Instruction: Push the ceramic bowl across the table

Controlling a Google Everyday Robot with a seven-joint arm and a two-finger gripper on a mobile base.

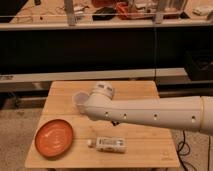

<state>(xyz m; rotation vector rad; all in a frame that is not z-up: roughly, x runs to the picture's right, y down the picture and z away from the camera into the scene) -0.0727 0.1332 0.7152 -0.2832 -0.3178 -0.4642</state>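
While the white arm [150,112] reaches in from the right edge of the frame across the light-wood worktop [145,150], the ceramic bowl [54,137] sits at the worktop's lower left corner, well apart from the arm. A dark sliver of a small object on the table [115,122] shows beneath the arm near the centre, and I cannot tell whether the pincer is open or closed. A translucent plastic cup [78,99] stands just beside the arm's rounded joint. A white bottle [110,145] lies right of the bowl.
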